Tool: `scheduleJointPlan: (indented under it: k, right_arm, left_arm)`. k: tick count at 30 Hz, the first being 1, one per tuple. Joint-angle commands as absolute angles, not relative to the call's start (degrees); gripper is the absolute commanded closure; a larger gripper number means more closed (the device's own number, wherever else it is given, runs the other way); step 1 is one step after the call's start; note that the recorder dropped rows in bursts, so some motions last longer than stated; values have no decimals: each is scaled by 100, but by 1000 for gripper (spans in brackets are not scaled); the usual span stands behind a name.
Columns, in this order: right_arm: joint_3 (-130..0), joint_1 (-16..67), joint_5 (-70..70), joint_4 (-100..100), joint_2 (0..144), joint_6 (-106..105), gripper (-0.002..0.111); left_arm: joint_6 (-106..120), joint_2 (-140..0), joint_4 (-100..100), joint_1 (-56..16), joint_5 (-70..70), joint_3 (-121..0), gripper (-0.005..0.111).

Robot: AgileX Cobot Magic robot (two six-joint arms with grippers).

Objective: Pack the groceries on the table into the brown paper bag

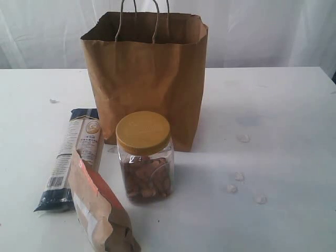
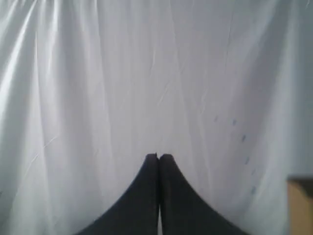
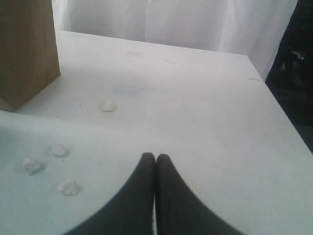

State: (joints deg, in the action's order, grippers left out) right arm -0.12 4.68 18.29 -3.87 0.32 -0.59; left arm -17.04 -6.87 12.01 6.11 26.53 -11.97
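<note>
The brown paper bag [image 1: 147,79] stands open and upright at the back middle of the white table [image 1: 283,157]. In front of it stands a clear jar [image 1: 145,157] with a yellow lid, filled with nuts. Left of the jar lies the long navy-beige pasta packet [image 1: 73,157], and a brown-orange pouch [image 1: 100,210] lies at the front left. Neither arm shows in the exterior view. My left gripper [image 2: 158,155] is shut and empty, facing a white curtain. My right gripper [image 3: 155,155] is shut and empty above the table, with the bag's corner [image 3: 27,49] off to one side.
Small white crumbs [image 1: 239,177] are scattered on the right half of the table, also seen as crumbs [image 3: 58,150] in the right wrist view. A white curtain [image 1: 262,31] hangs behind the table. The table's edge [image 3: 281,112] borders a dark area.
</note>
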Motion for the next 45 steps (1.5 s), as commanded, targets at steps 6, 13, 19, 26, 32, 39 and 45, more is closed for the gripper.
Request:
scheduleJointPlan:
  k: [6,13,19,26,32,39,45]
  right_arm:
    - [0,448,1793,-407,0,-130,108]
    - [0,448,1793,-407,0,-130,108]
    - [0,448,1793,-407,0,-130,108]
    - [0,448,1793,-407,0,-130,108]
    - [0,448,1793,-407,0,-130,108]
    - [0,448,1793,-407,0,-130,108]
    - [0,448,1793,-407,0,-130,108]
  left_arm:
    - [-731,-4824,906,-21,-1883,-2880,107]
    - [7075,-5799,-3897,-1070,-6178,-5076,107]
    - [10885,-5799,-4811,-1145,-6663,-5263,91]
    - [9985,-5961,-5065,-1598,-6023,-5263,6]
    - [9703,-6324,-6240,-2037,-5847,-5263,2]
    - [8551,-6645,-3509,-2496,-5001,-5263,2]
    - [6254,-6784,-1143,-3434,-4390,-5274,2]
